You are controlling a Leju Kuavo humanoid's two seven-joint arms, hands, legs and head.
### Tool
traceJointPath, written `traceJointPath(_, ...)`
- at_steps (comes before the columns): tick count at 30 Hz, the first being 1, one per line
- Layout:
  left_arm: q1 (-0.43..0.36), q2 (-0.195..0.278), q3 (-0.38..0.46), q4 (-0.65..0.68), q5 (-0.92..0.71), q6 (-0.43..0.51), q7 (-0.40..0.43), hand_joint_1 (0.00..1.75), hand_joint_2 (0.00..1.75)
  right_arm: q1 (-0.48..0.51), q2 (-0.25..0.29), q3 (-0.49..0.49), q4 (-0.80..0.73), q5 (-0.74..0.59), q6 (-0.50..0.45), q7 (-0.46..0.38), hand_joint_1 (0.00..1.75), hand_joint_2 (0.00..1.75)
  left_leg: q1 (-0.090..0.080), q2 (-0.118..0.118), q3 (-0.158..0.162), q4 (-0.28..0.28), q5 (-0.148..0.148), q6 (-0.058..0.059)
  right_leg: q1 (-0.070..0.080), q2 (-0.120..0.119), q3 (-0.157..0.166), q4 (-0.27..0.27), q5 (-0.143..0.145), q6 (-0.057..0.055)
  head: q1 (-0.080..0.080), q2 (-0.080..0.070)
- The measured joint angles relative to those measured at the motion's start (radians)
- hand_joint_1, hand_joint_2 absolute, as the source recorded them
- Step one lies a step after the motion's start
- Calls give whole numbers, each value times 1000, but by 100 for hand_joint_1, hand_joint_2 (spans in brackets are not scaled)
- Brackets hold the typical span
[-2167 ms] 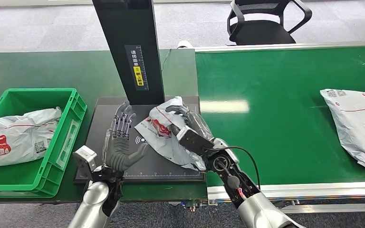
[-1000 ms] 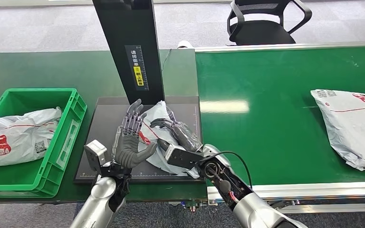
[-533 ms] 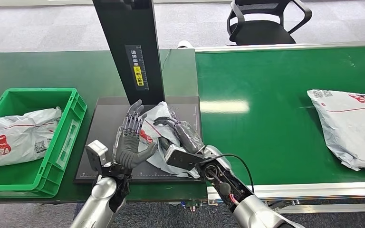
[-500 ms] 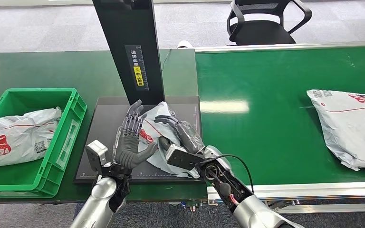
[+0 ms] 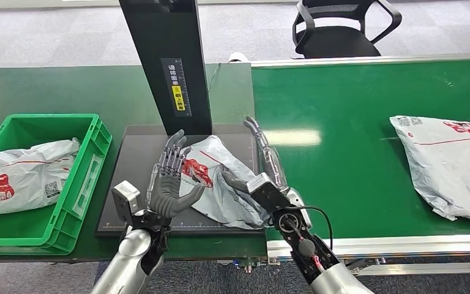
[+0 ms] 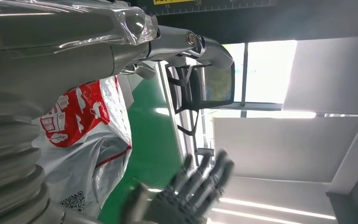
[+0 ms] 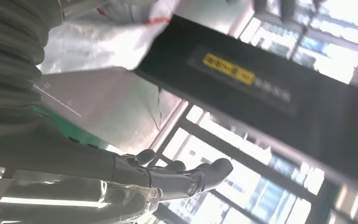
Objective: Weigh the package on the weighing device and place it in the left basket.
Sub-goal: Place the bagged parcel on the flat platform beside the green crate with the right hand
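1. Package: the crumpled grey plastic mailer with red print [image 5: 220, 184] lies on the flat black weighing platform [image 5: 136, 168].
2. Your left hand [image 5: 168, 180] and right hand [image 5: 263, 168] flank it, both spread wide and holding nothing.
3. Let the reading settle, then grip firmly with the left hand toward the green plastic basket [image 5: 67, 202].

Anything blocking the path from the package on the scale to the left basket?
Nothing solid between them: grey poly mailer package lies on the black scale platform, left hand beside it. The green plastic basket already holds another mailer, with room left.

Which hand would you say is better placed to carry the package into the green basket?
Left hand: likely better, open beside the package on the basket's side; right hand lies opposite.
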Motion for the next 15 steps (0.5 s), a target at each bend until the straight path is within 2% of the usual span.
traceJointPath(6,1,5,-1,0,1,10,1,0,175,82,-22,-59,-182,-175,7,0,0,175,0,0,0,0,0,0,0,0,0,0,0,0,0,0)
traceJointPath(8,1,9,0,0,-4,11,4,0,175,114,-27,-98,-239,-288,81,0,0,175,0,0,0,0,0,0,0,0,0,0,0,0,0,0)
traceJointPath(11,6,16,-1,-1,-56,35,3,0,175,170,-32,-168,-300,-449,265,0,0,175,0,0,0,0,0,0,0,0,1,0,0,0,0,0)
traceJointPath(13,16,22,-1,-7,-105,61,0,0,175,205,-33,-213,-333,-486,340,0,0,175,0,-1,0,0,0,0,0,0,1,0,0,0,0,0)
traceJointPath(15,28,27,0,-17,-133,73,0,0,175,229,-33,-248,-359,-489,364,0,0,175,0,0,0,0,0,0,0,0,1,0,0,0,0,0)
